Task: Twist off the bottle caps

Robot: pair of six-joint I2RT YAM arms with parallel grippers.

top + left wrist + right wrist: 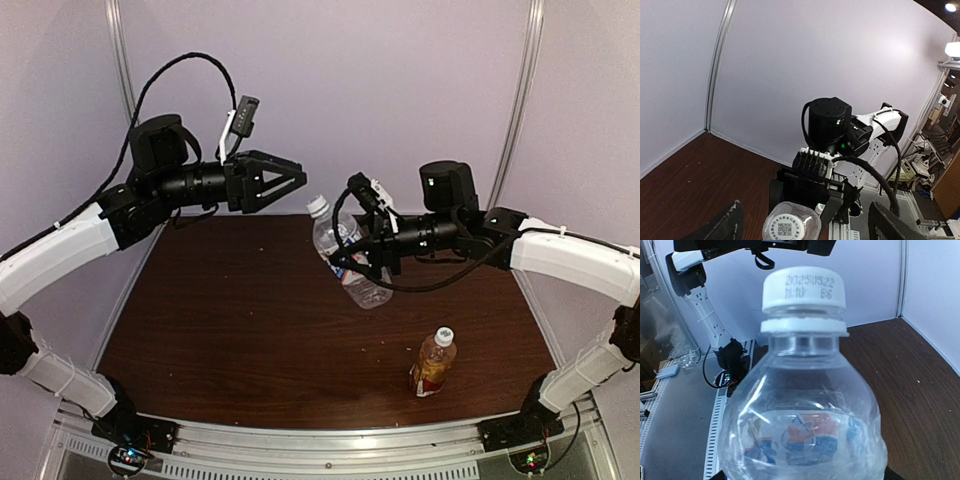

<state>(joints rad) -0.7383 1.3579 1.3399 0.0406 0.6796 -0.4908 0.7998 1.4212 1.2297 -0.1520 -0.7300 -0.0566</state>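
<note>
White plastic cap (804, 289) tops the clear, thin-walled bottle (805, 430), which is tilted with its neck toward 10 o'clock over the desk's (230, 320) far side. My right hand (352, 262) pinches its body. My left hand (298, 180), spread wide, waits just at 9 o'clock of the cap, nearer, looking down the bottle's long axis.

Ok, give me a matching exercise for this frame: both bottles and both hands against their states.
1. clear bottle
2. amber bottle
3. left hand
4. right hand

A. open, holding nothing
B. upright on the table, capped
C. gripping a bottle's body
D. tilted, capped

Pairs: 1-D, 2-B, 3-A, 4-C
</note>
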